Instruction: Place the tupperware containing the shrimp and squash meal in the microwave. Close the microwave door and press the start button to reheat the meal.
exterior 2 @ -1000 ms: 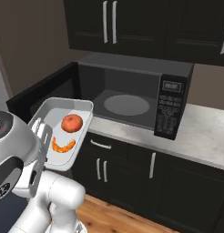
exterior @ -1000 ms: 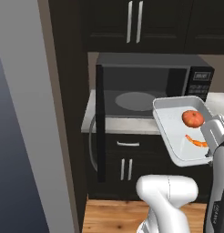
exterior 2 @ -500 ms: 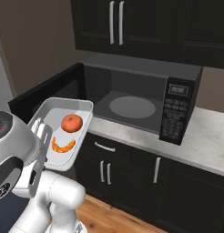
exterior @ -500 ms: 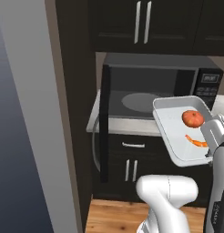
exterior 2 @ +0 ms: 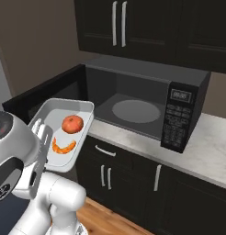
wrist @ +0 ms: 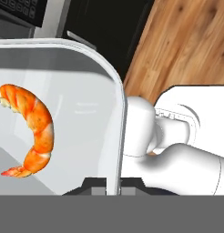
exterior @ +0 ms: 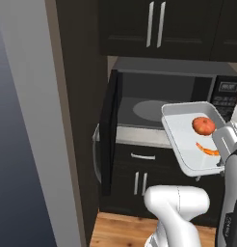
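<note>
Dark, almost black upper cabinets (exterior 2: 133,27) hang along the wall, each door carrying a slim vertical silver handle (exterior 2: 118,23). Beneath them runs a pale marbled countertop (exterior 2: 211,151), and under it stand matching dark base cabinets (exterior 2: 179,197) with a drawer whose silver pull (exterior 2: 104,150) lies horizontal. The wall (exterior 2: 36,41) to the left of the cabinets is a flat brownish taupe. The floor (wrist: 186,41) is warm wood plank. On the far left rises a tall, plain grey panel (exterior: 24,120), evenly lit, with a dark brown upright side panel (exterior: 74,96) beside it.
</note>
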